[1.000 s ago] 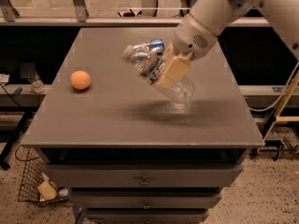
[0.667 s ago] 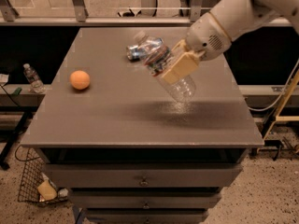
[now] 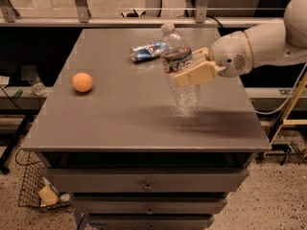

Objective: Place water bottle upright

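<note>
The water bottle is clear ribbed plastic with a white cap and a red-white-blue label band. It is nearly upright, cap at the top and leaning a little to the left, its base at or just above the grey table right of the middle. My gripper comes in from the right on a white arm and is shut on the bottle around its label band. A tan finger lies across the bottle's front.
A blue-and-silver drink can lies on its side at the back of the table, behind the bottle. An orange ball sits at the left. Drawers are below the table. A wire basket stands on the floor at the lower left.
The arm has swung the bottle from a strong tilt to nearly upright, cap now on top. The wrist has turned and the arm now reaches in from the right.
</note>
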`<state>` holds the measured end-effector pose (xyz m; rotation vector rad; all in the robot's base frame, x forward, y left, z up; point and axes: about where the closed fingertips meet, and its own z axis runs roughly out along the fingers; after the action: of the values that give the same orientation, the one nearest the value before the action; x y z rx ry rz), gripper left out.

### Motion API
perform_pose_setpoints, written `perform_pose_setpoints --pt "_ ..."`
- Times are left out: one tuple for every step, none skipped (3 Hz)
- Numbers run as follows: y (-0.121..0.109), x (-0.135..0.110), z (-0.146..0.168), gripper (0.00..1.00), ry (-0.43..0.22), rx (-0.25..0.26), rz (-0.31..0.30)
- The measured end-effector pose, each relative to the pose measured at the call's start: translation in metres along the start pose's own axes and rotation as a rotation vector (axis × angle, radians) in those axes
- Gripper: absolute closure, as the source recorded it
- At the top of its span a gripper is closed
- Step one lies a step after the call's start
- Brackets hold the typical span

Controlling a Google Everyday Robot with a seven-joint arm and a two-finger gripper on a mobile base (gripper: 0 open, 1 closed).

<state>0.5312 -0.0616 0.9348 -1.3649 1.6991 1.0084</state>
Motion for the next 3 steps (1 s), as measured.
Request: perform_pose_setpoints --pt "0.0000 0.0019 -0.0065 1.00 -0.134 0.069 -0.014" --pt "0.0009 0.0033 -0.0099 1.00 -0.192 0.139 -0.054" --pt "0.0047 0.0044 -0.0081 1.00 -0.197 0.201 -0.120"
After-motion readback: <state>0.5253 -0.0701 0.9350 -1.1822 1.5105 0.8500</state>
